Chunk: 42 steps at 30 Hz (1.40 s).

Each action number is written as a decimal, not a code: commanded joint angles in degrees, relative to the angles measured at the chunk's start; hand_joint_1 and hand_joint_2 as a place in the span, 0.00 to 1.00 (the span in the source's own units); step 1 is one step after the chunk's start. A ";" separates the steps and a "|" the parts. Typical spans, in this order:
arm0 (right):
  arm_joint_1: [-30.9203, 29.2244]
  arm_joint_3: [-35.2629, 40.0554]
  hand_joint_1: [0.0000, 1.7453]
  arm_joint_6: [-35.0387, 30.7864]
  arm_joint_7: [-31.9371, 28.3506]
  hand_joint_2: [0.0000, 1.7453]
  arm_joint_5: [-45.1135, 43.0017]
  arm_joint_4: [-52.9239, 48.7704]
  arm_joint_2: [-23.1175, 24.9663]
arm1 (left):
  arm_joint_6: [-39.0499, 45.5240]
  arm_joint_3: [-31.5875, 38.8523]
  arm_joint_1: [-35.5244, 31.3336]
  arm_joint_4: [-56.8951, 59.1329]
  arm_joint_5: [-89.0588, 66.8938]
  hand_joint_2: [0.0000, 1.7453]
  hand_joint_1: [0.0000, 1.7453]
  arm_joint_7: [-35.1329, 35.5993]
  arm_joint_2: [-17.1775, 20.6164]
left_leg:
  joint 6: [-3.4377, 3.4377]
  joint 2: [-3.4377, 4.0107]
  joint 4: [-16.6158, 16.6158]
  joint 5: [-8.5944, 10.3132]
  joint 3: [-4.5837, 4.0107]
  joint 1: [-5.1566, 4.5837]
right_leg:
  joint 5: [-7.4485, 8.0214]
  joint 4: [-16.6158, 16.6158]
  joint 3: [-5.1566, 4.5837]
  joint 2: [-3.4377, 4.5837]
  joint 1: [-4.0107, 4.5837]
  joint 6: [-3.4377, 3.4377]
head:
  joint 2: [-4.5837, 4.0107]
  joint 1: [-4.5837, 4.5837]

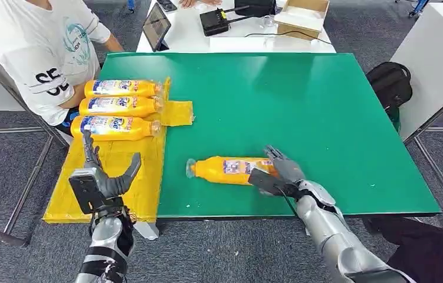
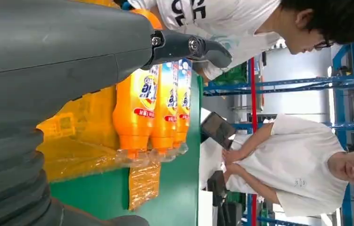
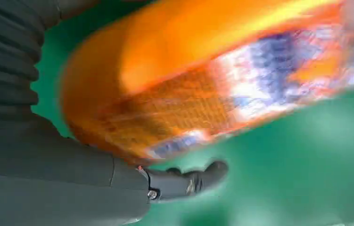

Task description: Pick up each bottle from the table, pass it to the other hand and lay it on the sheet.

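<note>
Table (image 1: 325, 106): green, landmark | sheet (image 1: 112, 188): yellow, over its left edge, three bottles (image 1: 118, 108) laid | fourth bottle (image 1: 225, 170): lying near its front edge | right hand (image 1: 278, 172): fingers around the bottle's base, grip unconfirmed | left hand (image 1: 104, 177): above sheet, fingers spread, empty | step: pickup; next: lift, hand over leftward.

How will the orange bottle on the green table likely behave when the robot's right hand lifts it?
The bottle lies on its round side, so it may roll. Its smooth plastic could slip in the right hand. It looks full, so probably heavy for its size.
</note>
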 commanded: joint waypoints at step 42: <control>0.37 -4.04 1.00 -8.10 -9.61 1.00 -8.20 2.37 3.95 | -0.86 -1.30 -4.70 10.12 1.93 1.00 0.00 0.19 -0.27 | 0.07 0.04 -0.07 -0.09 0.16 0.01 | -0.11 -0.07 0.20 -0.07 0.06 -0.19 | 0.00 -0.02</control>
